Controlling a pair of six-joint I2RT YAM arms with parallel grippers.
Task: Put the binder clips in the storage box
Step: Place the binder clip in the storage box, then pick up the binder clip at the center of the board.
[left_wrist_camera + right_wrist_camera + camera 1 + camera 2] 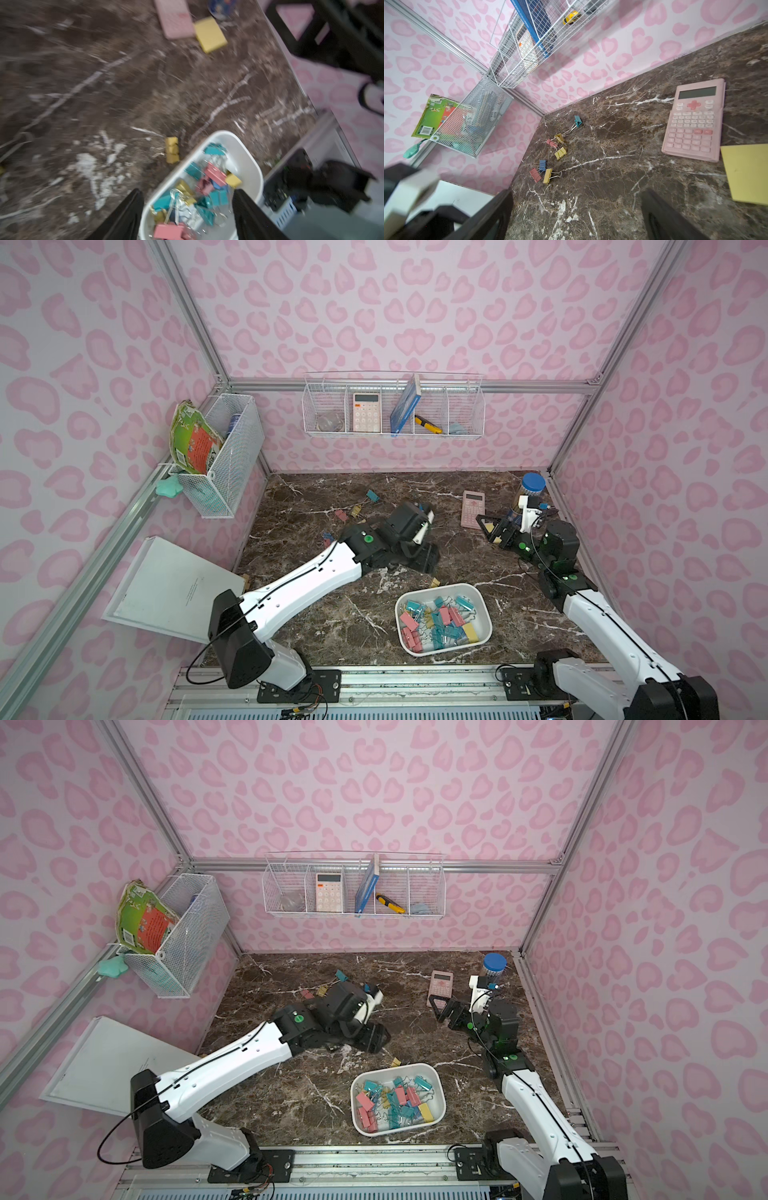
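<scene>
The white storage box (441, 586) (440, 1096) (250, 160) sits near the table's front, holding several pink, teal, blue and yellow binder clips. One yellow clip (434, 582) (395, 1061) (172, 150) lies on the marble just outside its far rim. Several more clips (347, 513) (560, 153) are scattered toward the far left, among them a teal one (372, 494) (578, 121). My left gripper (426, 560) (374, 1038) (187, 193) hovers above the box's far-left side, open and empty; its view is blurred. My right gripper (488, 526) (442, 1009) (577, 207) stands open near the pink calculator at the right.
A pink calculator (473, 509) (694, 120), a yellow sticky-note pad (747, 172) (209, 34) and a blue-lidded jar (532, 485) stand at the far right. A white board (174, 589) leans at the left. Wire baskets (392, 406) (224, 456) hang on the walls.
</scene>
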